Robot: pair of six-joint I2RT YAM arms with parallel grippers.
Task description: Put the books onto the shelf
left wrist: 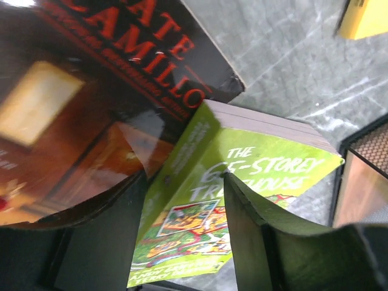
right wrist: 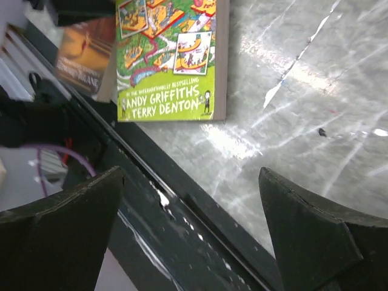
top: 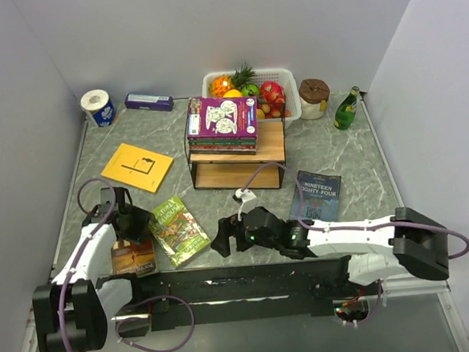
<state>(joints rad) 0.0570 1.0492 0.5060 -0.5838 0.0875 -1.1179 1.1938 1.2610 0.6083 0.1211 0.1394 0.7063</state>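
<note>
The left pincer reaches, part open, for the green book at its spine edge, probably to lift it from the bench toward the shelf; the right pincer hangs wide open, empty.

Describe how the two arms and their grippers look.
The left arm and right arm have white links between black joints, each with looping purple cables. The left gripper and right gripper are black; the right's fingers are matte wedges narrowing to blunt tips.
</note>
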